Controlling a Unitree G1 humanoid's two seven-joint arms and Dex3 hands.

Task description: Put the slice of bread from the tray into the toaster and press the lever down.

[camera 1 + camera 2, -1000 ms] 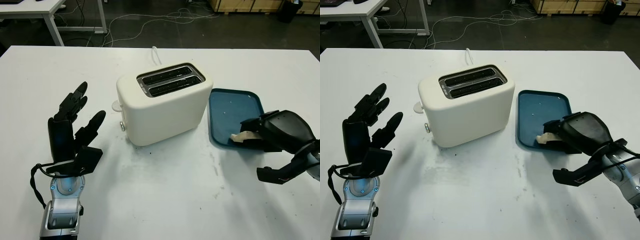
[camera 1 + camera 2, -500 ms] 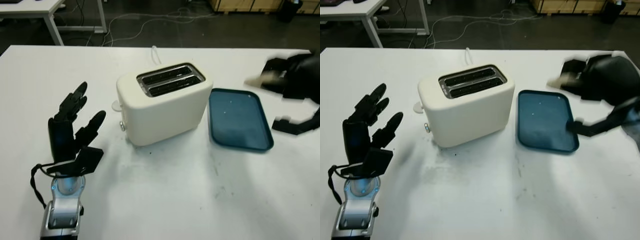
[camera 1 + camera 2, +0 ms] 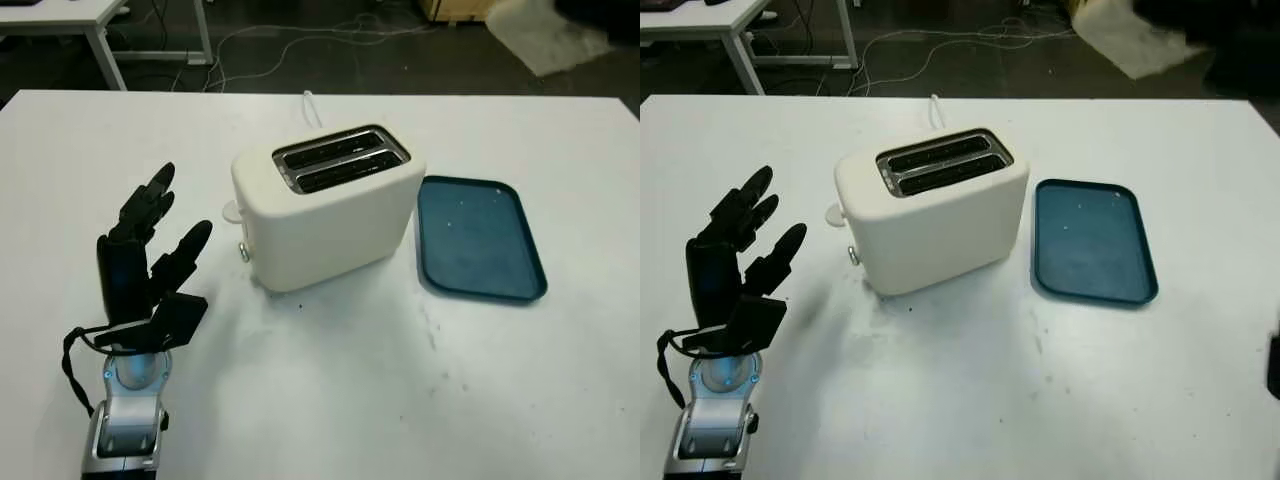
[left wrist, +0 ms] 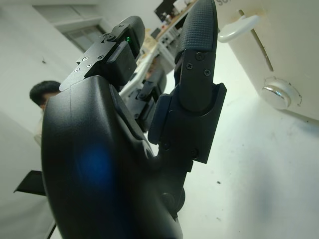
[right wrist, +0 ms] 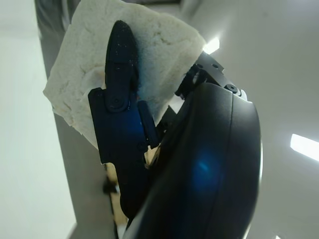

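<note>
The white two-slot toaster (image 3: 325, 205) stands mid-table with both slots empty, its lever (image 3: 232, 211) and knob (image 3: 244, 253) on the left end. To its right lies the blue tray (image 3: 478, 238), with nothing on it. My right hand (image 5: 130, 55) is raised high at the far right, shut on the slice of bread (image 5: 159, 42). From the head, the bread (image 3: 1130, 35) is a pale blur well above and behind the tray. My left hand (image 3: 150, 250) is open, held upright left of the toaster, close to the lever (image 4: 239, 27).
A white cable (image 3: 312, 108) runs from behind the toaster off the table's far edge. Beyond it are a dark floor with cables and a desk (image 3: 100, 30) at back left. A person's head (image 4: 42, 94) appears in the left wrist view.
My right hand has lifted the bread off the tray and swung it up and back to the far right. The tray is now bare. The left hand has not moved.
</note>
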